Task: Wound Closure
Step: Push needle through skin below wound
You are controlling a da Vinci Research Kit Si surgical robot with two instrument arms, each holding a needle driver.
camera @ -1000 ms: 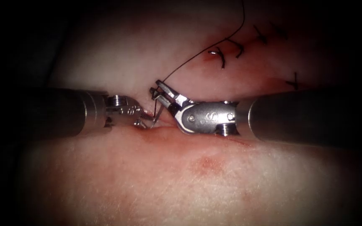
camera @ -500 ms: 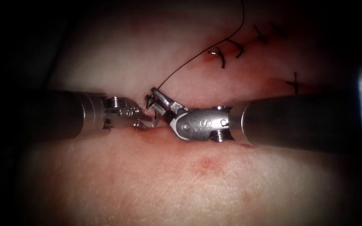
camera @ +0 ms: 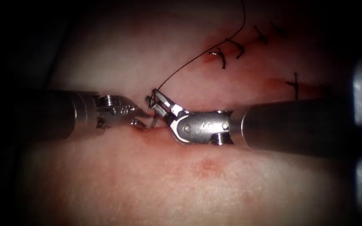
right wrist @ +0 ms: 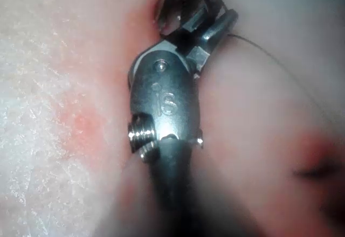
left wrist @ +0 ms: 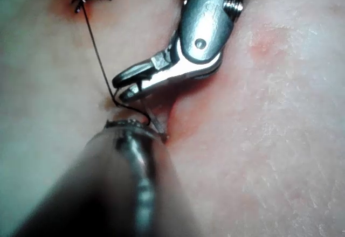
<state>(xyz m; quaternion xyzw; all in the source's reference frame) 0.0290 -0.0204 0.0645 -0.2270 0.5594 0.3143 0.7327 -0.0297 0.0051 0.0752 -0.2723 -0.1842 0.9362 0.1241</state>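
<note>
In the endoscope view the left tool (camera: 142,118) comes in from the left, its jaws parted near the curved needle's lower end, at the edge of the cut (camera: 164,129). Whether the tip is in the tissue (camera: 189,184) I cannot tell. The right tool (camera: 151,97) lies over the needle's tail end with its jaws slightly open and holds nothing. Dark thread (camera: 197,56) rises from the tail toward the upper right. The left wrist view shows the right tool (left wrist: 119,86) just above the needle (left wrist: 137,106), the thread (left wrist: 94,48), and the left tool (left wrist: 143,128). In the right wrist view the right tool (right wrist: 207,13) has its jaws parted.
Finished stitches (camera: 223,56) with cut ends of thread close the cut toward the upper right; another stitch (camera: 295,83) sits further right. Red fluid (camera: 156,136) stains the cut's edge under the tools, and a reddish spot (camera: 208,165) marks the near tissue.
The right tool has moved left and a little down, closer to the left tool, and its jaws have narrowed. The left tool has drawn back slightly to the left.
</note>
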